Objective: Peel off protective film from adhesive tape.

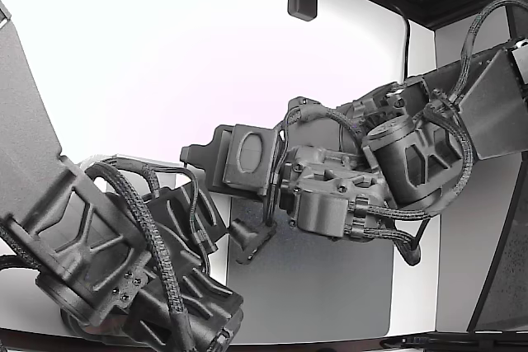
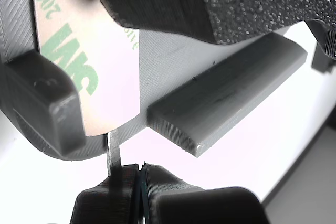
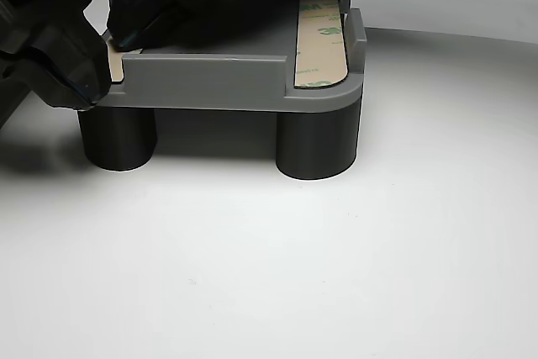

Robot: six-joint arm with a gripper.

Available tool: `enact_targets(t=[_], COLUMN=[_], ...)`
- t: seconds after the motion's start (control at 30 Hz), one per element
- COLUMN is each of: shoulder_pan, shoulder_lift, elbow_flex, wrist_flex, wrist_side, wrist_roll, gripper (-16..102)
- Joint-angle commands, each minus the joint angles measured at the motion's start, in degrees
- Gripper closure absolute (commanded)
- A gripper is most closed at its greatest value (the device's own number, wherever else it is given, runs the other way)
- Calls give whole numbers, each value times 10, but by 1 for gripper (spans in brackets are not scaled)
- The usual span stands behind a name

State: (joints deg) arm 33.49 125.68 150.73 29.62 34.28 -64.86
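Note:
In the wrist view a grey plastic part point(image 2: 226, 98) carries a strip of tape under its tan protective film point(image 2: 100, 72), which is printed with green 3M logos. A thin grey tab point(image 2: 114, 153) runs from the film's edge into my gripper point(image 2: 140, 177), whose fingers are pressed together on it. The other view shows the same part point(image 3: 210, 81) standing on dark round legs. A second film-covered strip point(image 3: 324, 39) lies along its right side there. Black fingers point(image 3: 92, 56) sit at the tan film end point(image 3: 115, 63) on its left. In the exterior view the part point(image 1: 247, 154) sits between two arms.
A second dark arm point(image 1: 99, 245) fills the exterior view's lower left. A grey mat point(image 1: 330, 286) lies on the white table point(image 3: 336, 258) below the arms. Cables point(image 1: 412, 228) loop around the arm on that view's right. A raised post point(image 2: 42, 103) on the part stands beside the film.

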Motion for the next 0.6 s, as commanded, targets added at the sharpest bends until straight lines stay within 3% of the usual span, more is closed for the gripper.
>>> enact_targets(t=[0.0,0.57], shoulder_pan=[-4,1], shoulder_lift=[10,7], elbow_flex=[-19,-25], wrist_flex=[-3,1], wrist_side=[3,6], wrist_roll=[-1,0], gripper=[96,96])
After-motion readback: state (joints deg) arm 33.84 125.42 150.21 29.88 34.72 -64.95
